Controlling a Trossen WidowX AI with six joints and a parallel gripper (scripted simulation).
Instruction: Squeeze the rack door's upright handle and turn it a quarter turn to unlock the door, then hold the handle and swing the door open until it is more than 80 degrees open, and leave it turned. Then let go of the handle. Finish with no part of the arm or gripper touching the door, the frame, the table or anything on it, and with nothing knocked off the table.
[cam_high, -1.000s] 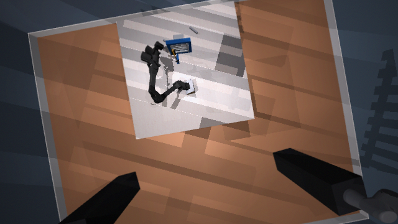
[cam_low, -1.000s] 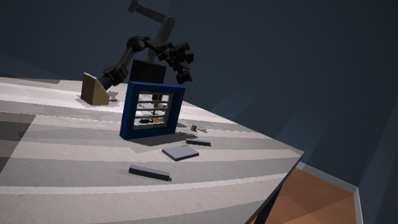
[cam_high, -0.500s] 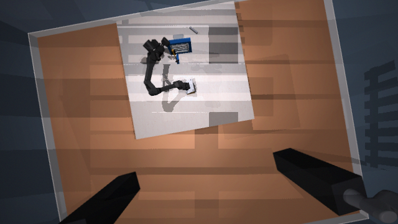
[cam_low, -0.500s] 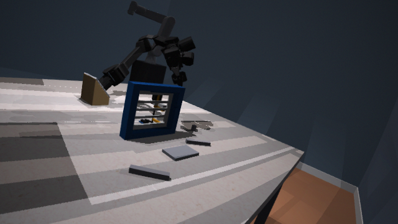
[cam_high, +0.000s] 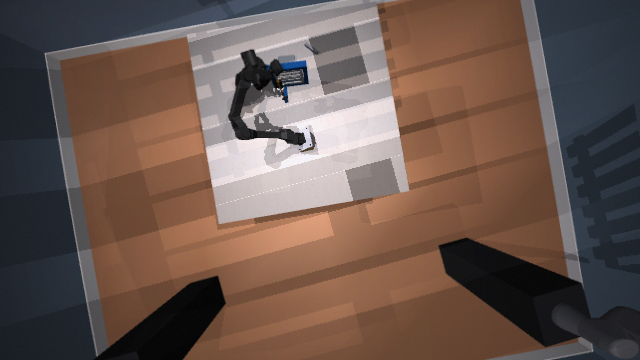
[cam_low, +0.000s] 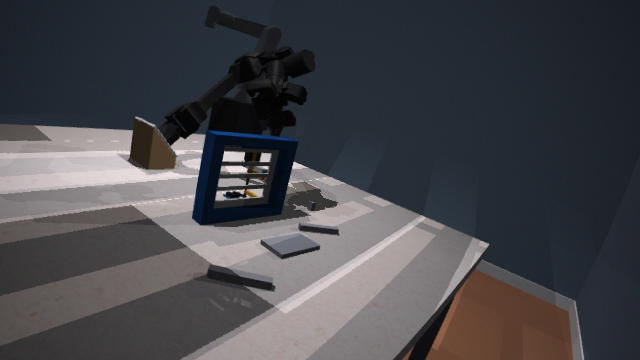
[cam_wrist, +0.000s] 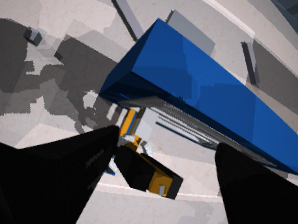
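The blue rack frame (cam_high: 306, 72) (cam_low: 204, 180) (cam_wrist: 200, 95) stands upright on the table, with grey slats inside. A narrow blue part of the door (cam_high: 286, 95) sticks out from the frame's front side. In the wrist view, the black-and-orange handle (cam_wrist: 162, 181) lies in the gap between my fingers, with orange and white door parts beyond it. My gripper (cam_wrist: 166, 141) is open, close to the frame's front side. The fingers do not close on anything. The left finger hides part of the door, so its exact angle and any contact are unclear.
My arm rises from a brown wedge mount (cam_high: 311, 142) (cam_low: 145, 147). Behind the frame lie a grey plate (cam_low: 290, 245) (cam_wrist: 192, 35) and dark bars (cam_low: 240, 277) (cam_low: 318, 229). A small dark block (cam_low: 312, 205) (cam_wrist: 33, 36) lies beside the frame. The table edge (cam_low: 450, 295) is beyond.
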